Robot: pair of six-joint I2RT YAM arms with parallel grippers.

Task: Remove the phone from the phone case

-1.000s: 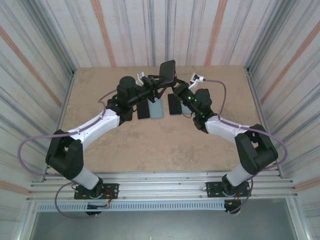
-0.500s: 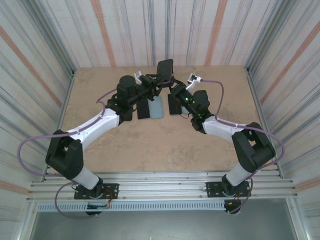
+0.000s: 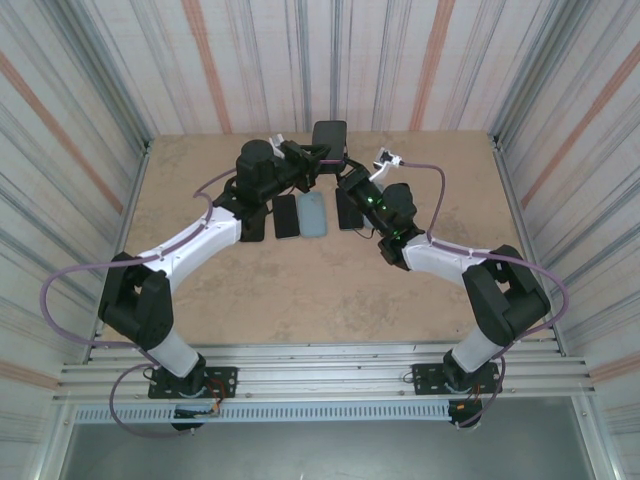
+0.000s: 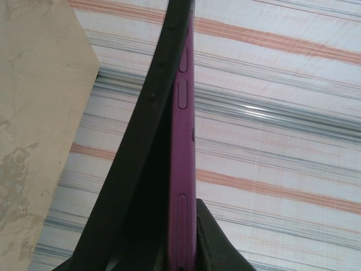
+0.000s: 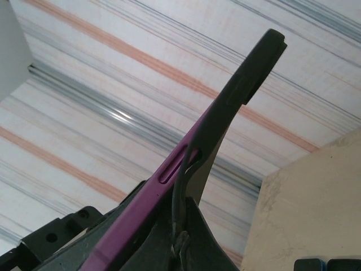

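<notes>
Above the far middle of the bench (image 3: 200, 290), both arms are meeting and holding the phone (image 4: 183, 169) up in the air, well clear of the surface. The left tool (image 3: 312, 158) is reaching in from the left and the right tool (image 3: 347, 178) from the right, with the device standing between them near the back wall.

From the left wrist view, the purple edge of the phone is running upright, its side buttons showing, while the black phone case (image 4: 141, 186) is bowing away from it on the left side. The left tool is sitting clamped together on the phone, one dark finger (image 4: 211, 245) pressing against its right side at the bottom of the view.

From the right wrist view, the purple body is slanting up from lower left, and the black case is peeling off it towards the upper right, its free corner sticking out past the phone. The right tool is staying pinched together on the lower part of the case.

Down on the bench, five flat pieces are lying side by side beneath the arms: three black slabs and two pale blue ones.
</notes>
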